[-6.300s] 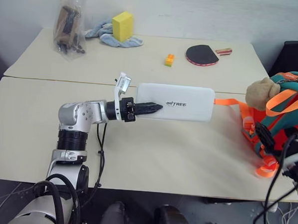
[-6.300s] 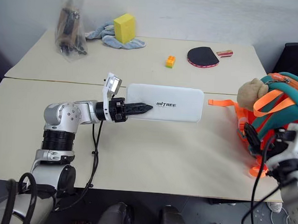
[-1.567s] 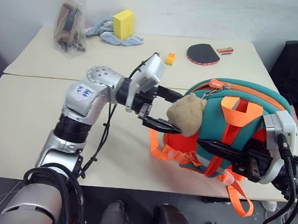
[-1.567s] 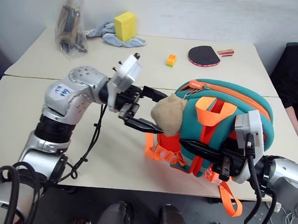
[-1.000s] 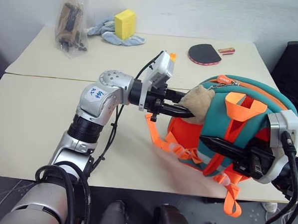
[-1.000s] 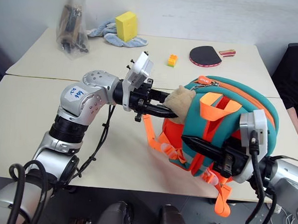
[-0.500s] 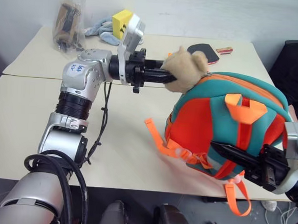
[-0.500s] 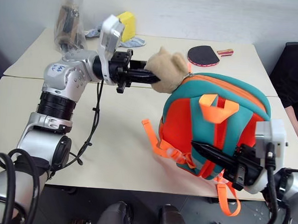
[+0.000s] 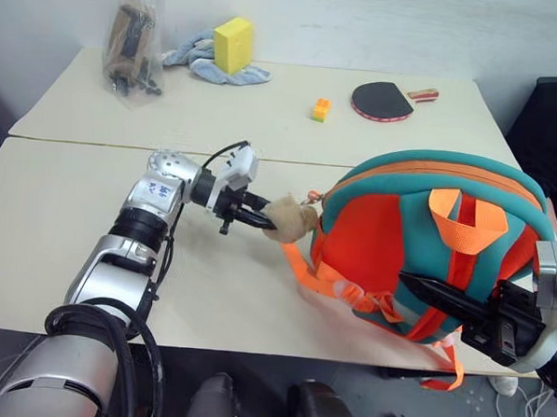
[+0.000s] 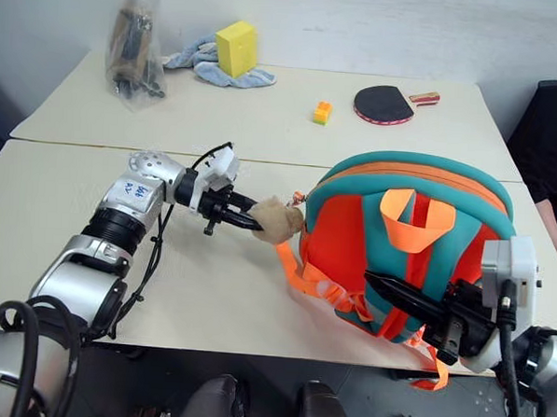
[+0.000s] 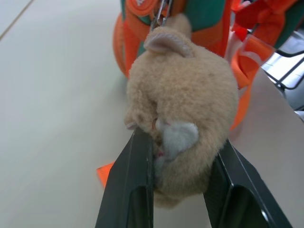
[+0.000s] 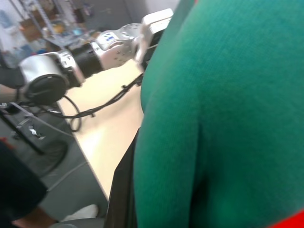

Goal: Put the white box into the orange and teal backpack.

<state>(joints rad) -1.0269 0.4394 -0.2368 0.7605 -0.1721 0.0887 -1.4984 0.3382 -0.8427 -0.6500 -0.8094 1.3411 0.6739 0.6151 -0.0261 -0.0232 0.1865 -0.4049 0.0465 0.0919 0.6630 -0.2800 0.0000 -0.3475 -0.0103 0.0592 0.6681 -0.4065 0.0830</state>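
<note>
Our left gripper pinches the plush toy; right gripper pressed onto the orange and teal backpack; tugging may tip it.

Head stereo pair looks forward and down over the table; both wrist cameras sit close, left on the plush toy, right against the orange and teal backpack; all views share the backpack.
</note>
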